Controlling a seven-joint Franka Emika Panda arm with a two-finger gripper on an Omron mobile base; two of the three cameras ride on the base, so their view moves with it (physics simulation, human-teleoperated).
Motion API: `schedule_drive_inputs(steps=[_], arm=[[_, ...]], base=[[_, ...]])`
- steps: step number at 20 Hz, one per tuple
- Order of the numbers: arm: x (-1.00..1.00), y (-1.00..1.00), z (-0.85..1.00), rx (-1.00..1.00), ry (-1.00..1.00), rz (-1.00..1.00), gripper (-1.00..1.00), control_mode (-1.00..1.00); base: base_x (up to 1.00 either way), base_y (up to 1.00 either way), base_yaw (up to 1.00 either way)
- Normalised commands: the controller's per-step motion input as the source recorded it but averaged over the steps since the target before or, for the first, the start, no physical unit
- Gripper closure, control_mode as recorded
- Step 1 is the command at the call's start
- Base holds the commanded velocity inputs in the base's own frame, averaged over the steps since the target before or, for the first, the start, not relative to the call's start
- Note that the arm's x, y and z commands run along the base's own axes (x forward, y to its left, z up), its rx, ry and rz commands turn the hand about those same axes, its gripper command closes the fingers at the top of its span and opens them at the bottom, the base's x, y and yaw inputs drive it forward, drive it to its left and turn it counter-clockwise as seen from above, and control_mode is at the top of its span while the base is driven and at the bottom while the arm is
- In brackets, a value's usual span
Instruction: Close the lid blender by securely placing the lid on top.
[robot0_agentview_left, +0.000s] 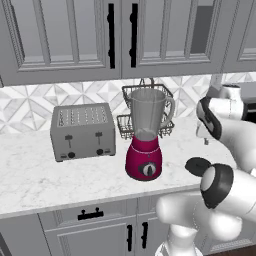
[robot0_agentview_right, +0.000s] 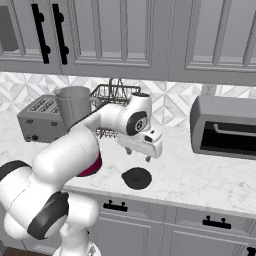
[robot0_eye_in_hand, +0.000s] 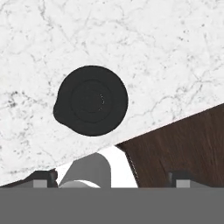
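Observation:
The black round lid (robot0_agentview_right: 136, 178) lies flat on the marble counter near its front edge, right of the blender; it also shows as the lid (robot0_agentview_left: 197, 166), partly behind my arm, and the lid (robot0_eye_in_hand: 92, 100) from above. The blender (robot0_agentview_left: 145, 150) has a magenta base with a dial and a clear jar (robot0_agentview_left: 148, 114) whose mouth is uncovered. My gripper (robot0_agentview_right: 139, 155) hangs above the lid, pointing down, open, with nothing between its fingers. In the hand view the gripper (robot0_eye_in_hand: 109, 179) has its tips spread wide below the lid.
A grey two-lever toaster (robot0_agentview_left: 82, 131) stands left of the blender. A wire basket (robot0_agentview_left: 146, 107) sits behind the jar. A grey toaster oven (robot0_agentview_right: 225, 127) stands at the right. The counter's front edge (robot0_eye_in_hand: 170, 124) runs close to the lid, with dark floor beyond.

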Motion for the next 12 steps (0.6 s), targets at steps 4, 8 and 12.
schedule_drive_inputs(steps=[4,8,12], arm=[[0.00,-0.26,-0.70,0.00,0.19,-0.10,-1.00,-1.00],[0.00,0.12,-0.43,0.00,0.08,0.00,-1.00,-1.00],[0.00,0.08,-0.36,0.03,0.07,0.02,-1.00,-1.00]], base=[[0.00,0.00,0.00],[0.00,0.00,0.00],[0.00,0.00,0.00]])
